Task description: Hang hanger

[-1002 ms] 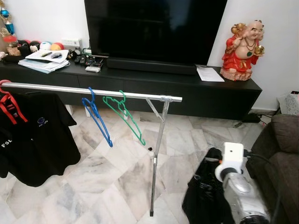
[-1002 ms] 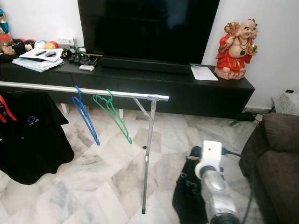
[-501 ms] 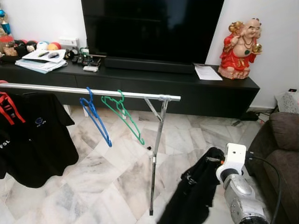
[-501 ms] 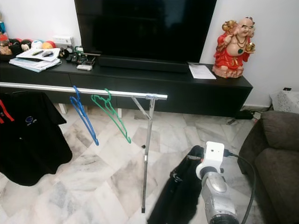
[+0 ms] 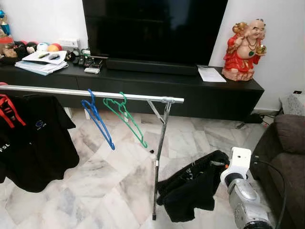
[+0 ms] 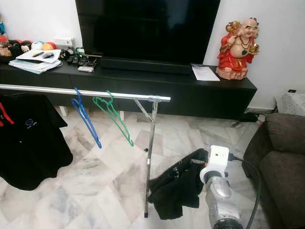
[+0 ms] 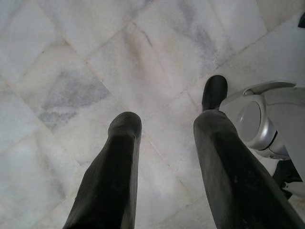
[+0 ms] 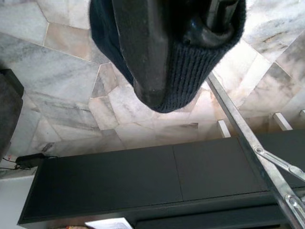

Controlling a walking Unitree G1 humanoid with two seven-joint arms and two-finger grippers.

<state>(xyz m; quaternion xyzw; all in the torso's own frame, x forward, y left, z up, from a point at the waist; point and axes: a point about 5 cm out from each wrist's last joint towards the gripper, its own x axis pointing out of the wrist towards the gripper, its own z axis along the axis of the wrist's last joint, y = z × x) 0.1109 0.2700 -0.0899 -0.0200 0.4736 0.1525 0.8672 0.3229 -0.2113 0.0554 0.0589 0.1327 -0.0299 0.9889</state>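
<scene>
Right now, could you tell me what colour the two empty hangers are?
One blue hanger, one green hanger; clearest in the left eye view.

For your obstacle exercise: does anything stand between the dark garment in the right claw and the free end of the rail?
Nothing visible does. The right claw holds the dark garment low beside the rack's upright post; the rail end above is bare.

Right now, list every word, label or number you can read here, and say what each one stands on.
"FSL": white letters on the black T-shirt hanging on the silver rail, at the picture's edge and likely cut off.
Round blue logo on that shirt: too small to read.
White sheet on the black TV console: print too small to read.
Stack of papers on the console: unreadable.
</scene>
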